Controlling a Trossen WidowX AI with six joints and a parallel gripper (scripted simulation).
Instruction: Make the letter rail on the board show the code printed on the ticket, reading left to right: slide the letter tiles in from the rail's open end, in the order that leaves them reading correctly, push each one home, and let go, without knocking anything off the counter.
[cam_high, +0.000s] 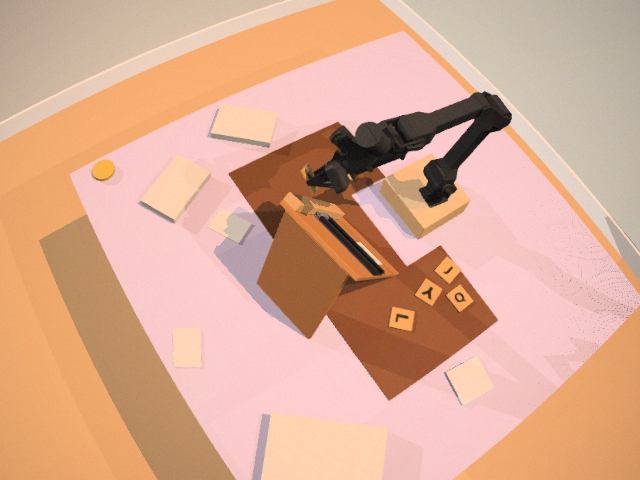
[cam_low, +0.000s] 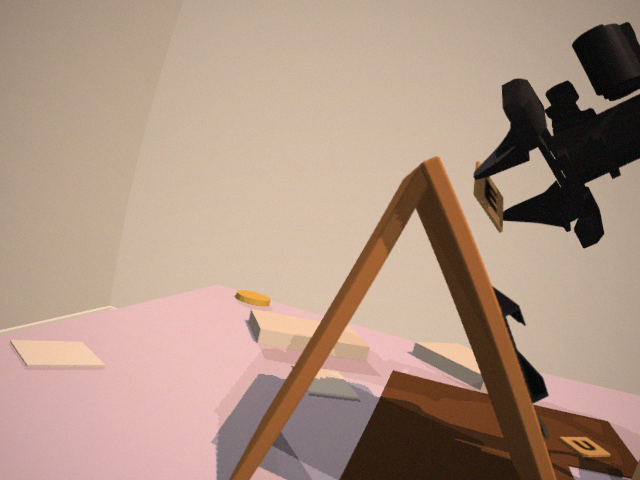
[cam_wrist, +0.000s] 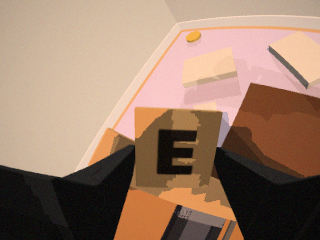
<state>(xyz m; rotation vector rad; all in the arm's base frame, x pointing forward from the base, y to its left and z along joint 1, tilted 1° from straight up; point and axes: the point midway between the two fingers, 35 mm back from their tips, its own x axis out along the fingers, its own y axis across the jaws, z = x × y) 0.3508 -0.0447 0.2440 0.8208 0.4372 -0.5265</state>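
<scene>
On the pink bench (cam_high: 217, 330) (cam_low: 155, 403) (cam_wrist: 155, 95), the tilted board (cam_high: 305, 273) (cam_low: 465, 248) (cam_wrist: 137, 215) stands at the middle of the top view, its dark rail (cam_high: 351, 245) (cam_wrist: 192, 225) running down its face. The hand (cam_high: 311, 181) (cam_low: 489, 196) (cam_wrist: 175, 152), upper right in the exterior view, pinches the E tile (cam_high: 308, 178) (cam_low: 488, 198) (cam_wrist: 177, 150) by its edges, raised near the board's top; tiles L (cam_high: 401, 318), Y (cam_high: 428, 292), Q (cam_high: 460, 298) and J (cam_high: 448, 270) lie right of centre in the top view.

The matte black, segmented robot arm (cam_high: 454, 111) has slab-sided links with chamfered edges and bulky, rounded joint housings. Near its black, two-fingered tool (cam_high: 324, 178) (cam_low: 488, 195) (cam_wrist: 175, 152), a thick black cylinder (cam_high: 371, 135) (cam_low: 607, 59) stands out. Beyond that cylinder, the tool's angular black fingers narrow from broad, blocky backs into slim wedge tips.
</scene>
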